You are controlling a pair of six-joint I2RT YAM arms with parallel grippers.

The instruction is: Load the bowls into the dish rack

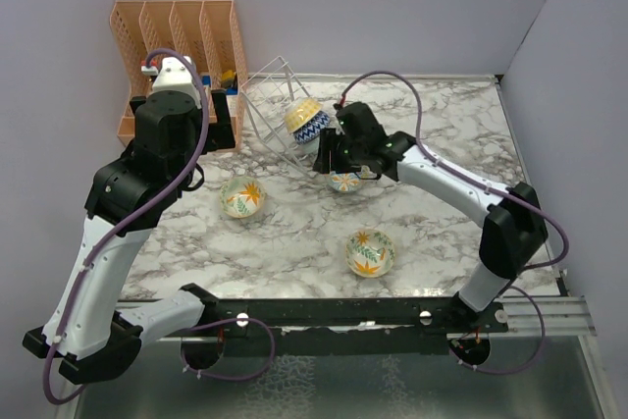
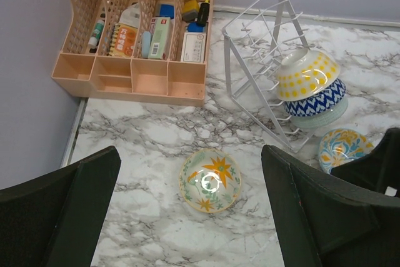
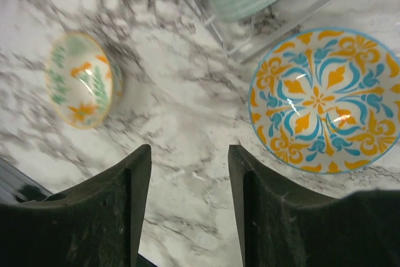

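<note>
Bowl with leaf print [image 1: 370,252]: upright on the marble table [image 1: 442,115], nearest the arm bases, well apart from the rest, not yet loaded
Flower-print bowl [image 2: 209,182]: upright, loose; left gripper [image 2: 187,157] hangs well above it, fingers spread wide and empty, probably sighting it
Blue-and-orange bowl [image 3: 322,101]: upright just beside the near end of the dish rack [image 2: 262,42]; right gripper [image 3: 189,154] hovers beside it, jaws apart, nothing between them
Dish rack: yellow-sun bowl [image 2: 306,73], blue zigzag bowl [image 2: 315,101] and teal bowl [image 2: 331,114] stand on edge in neighbouring slots, held upright by the wires; farther slots free
Orange file organizer [image 2: 134,73]: far left corner, holds stationery, no part of this job
</note>
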